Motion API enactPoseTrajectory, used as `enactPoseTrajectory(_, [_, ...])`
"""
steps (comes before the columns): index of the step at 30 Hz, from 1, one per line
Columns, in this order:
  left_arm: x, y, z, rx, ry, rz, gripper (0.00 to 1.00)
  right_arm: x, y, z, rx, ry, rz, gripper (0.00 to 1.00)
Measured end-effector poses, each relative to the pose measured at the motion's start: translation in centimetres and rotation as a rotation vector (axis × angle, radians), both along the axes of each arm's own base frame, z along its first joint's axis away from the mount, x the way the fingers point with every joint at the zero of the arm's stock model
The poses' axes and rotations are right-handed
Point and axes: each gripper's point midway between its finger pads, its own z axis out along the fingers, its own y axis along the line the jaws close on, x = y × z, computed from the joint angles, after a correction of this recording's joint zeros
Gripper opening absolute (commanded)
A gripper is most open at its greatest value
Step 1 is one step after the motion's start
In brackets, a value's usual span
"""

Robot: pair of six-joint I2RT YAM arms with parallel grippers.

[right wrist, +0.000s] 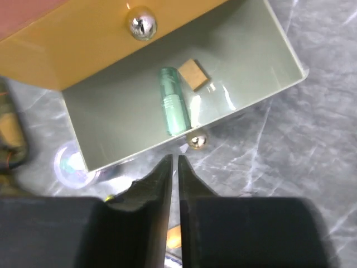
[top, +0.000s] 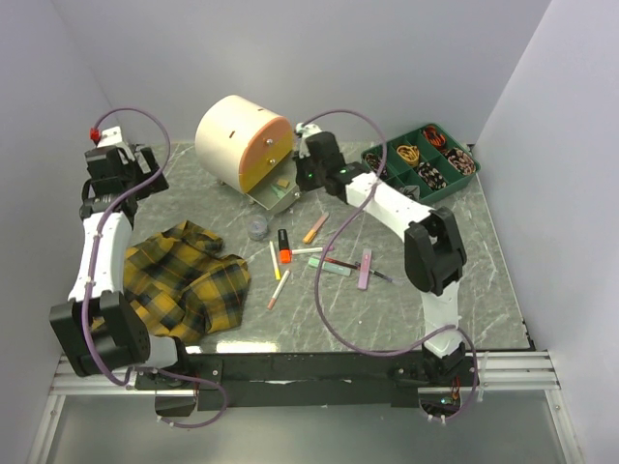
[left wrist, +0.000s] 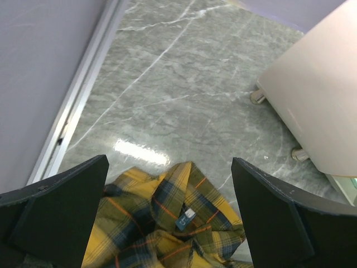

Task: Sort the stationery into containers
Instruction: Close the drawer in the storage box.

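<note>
Count check for you: one chest (top: 244, 140), three drawers (top: 263, 155), three knobs (right wrist: 140, 23). The open drawer (right wrist: 111, 123) holds one green marker (right wrist: 174, 109) and one tan block (right wrist: 193, 74). Loose on the counter (top: 464, 280) you should tally four markers (top: 365, 269), four thin pens (top: 275, 261) and one clear pot (top: 257, 228). One cloth (top: 184, 275), one tray (top: 369, 155), two arms (top: 97, 251).

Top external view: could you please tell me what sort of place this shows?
Probably a robot lab test cell: plain white walls box in a marble-look table, and the left arm and right arm are mounted at its near edge.
</note>
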Motion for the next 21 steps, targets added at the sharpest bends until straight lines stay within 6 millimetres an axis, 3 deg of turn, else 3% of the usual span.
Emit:
enactPoseTrajectory(5, [3.2, -0.2, -0.3, -0.029, -0.004, -0.05, 0.97, -0.4, -1.1, -0.2, 0.117, 0.11, 0.069, 0.0])
enactPoseTrajectory(7, [4.8, -0.4, -0.2, -0.046, -0.019, -0.074, 0.9, -0.8, -1.3, -0.8, 0.128, 0.143, 0.086, 0.0])
enactPoseTrajectory(11, [8.6, -1.4, 0.4, -0.111, -0.072, -0.16, 0.61, -2.1, -0.6, -2.2, 0.135, 0.205, 0.127, 0.0])
enactPoseTrajectory(12, [9.7, -1.8, 0.5, -0.137, -0.085, -0.189, 0.38, -2.2, -0.6, -2.5, 0.133, 0.211, 0.128, 0.0])
enactPoseTrajectory(13, [10.8, -2.3, 0.6, -0.166, -0.099, -0.217, 0.32, -2.3, -0.4, -2.9, 0.13, 0.221, 0.132, 0.0])
enactPoseTrajectory(18, [14.6, -4.5, -0.5, -0.35, -0.141, -0.31, 0.01, -2.5, -0.3, -4.5, 0.116, 0.252, 0.133, 0.0])
enactPoseTrajectory(21, [15.5, -5.4, -2.4, -0.442, -0.125, -0.326, 0.01, -2.2, -0.2, -5.3, 0.111, 0.263, 0.127, 0.0])
